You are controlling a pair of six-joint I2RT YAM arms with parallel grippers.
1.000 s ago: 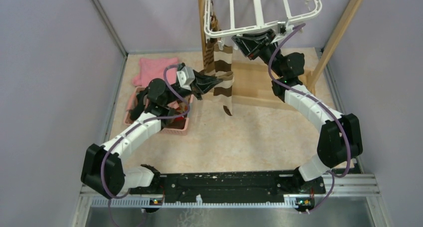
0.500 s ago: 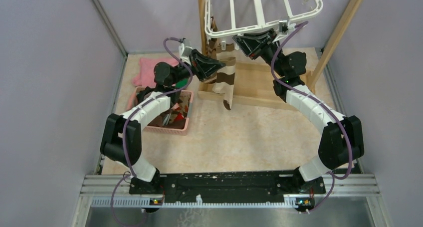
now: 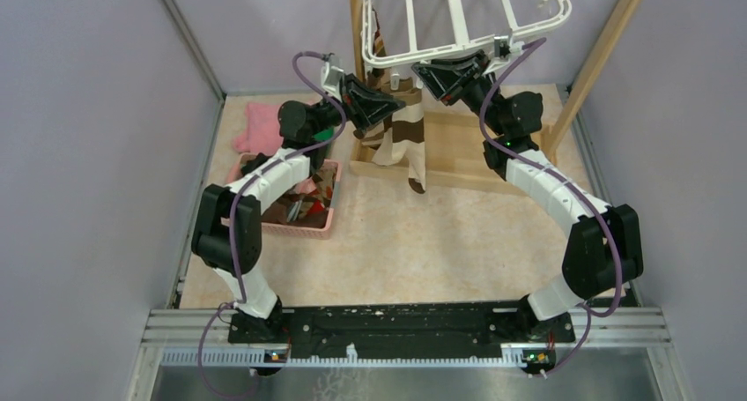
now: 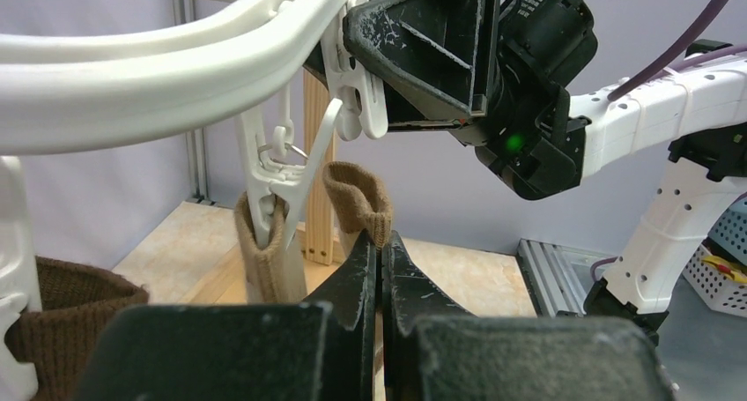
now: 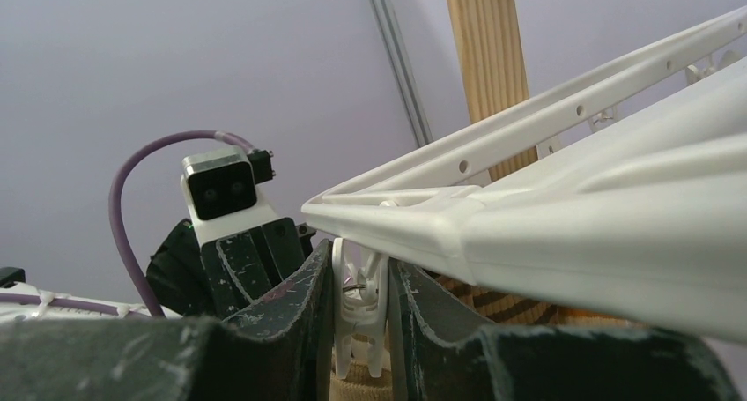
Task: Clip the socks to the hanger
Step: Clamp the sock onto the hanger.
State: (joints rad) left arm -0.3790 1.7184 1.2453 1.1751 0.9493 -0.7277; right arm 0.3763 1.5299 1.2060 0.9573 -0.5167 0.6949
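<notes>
Your left pincer (image 4: 380, 258) sits fully closed. Its tips pinch what looks like the tan cuff of the brown-and-cream striped sock (image 3: 403, 141), whose leg hangs down just below the fingers. Right above the pincer runs the near rim of the white plastic rectangular hanger (image 3: 458, 44). Across from it, your right pincer (image 5: 359, 278) has its fingers narrowed onto a small white plastic clip (image 5: 361, 306) dangling under that rim. Up and to the left of your left fingertips, a white peg (image 4: 280, 172) bites the other side of the same cuff. From this angle you cannot be sure it is the one the right pincer squeezes. Farther left, the knitted cuff of a dark brown sock (image 4: 53, 300) shows at the frame's edge. Below and behind the left pincer, a pink plastic basket (image 3: 299, 226) rests on the beige table (image 3: 440, 242), near a pink cloth (image 3: 260, 123).
</notes>
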